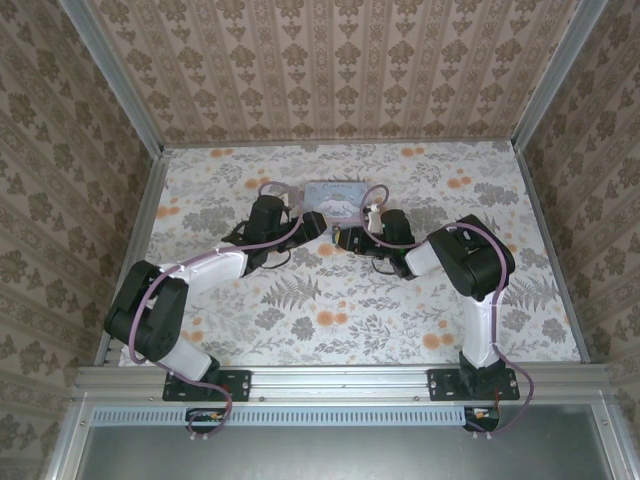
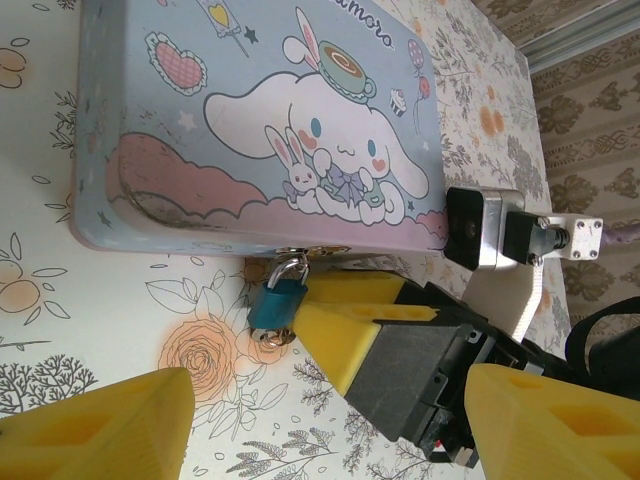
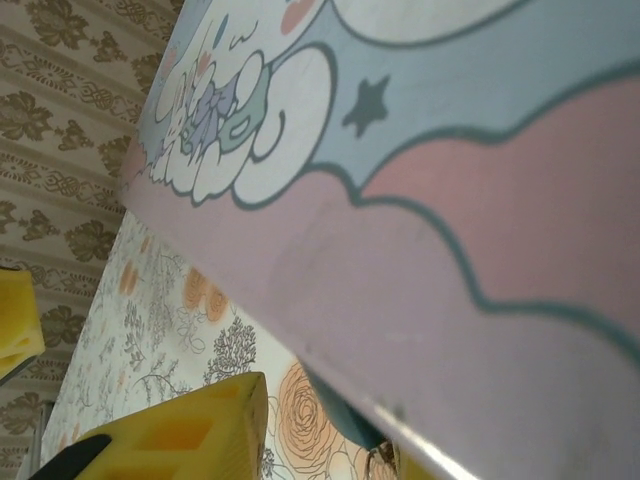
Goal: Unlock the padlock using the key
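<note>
Hanging padlock (image 2: pixel 275 303) at tin (image 2: pixel 200 130) front | right end effector (image 1: pixel 343 238) alongside

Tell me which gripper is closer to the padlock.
The right gripper: its yellow finger sits right beside the teal padlock at the tin's edge. The left gripper hangs back, open.

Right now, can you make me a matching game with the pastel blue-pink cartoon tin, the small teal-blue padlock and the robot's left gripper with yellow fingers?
Things:
1. pastel blue-pink cartoon tin
2. small teal-blue padlock
3. left gripper

States:
A. jaws open wide
B. lying flat on the flowery table
C. hooked at the tin's front edge

Pairs: 1-B, 2-C, 3-A
</note>
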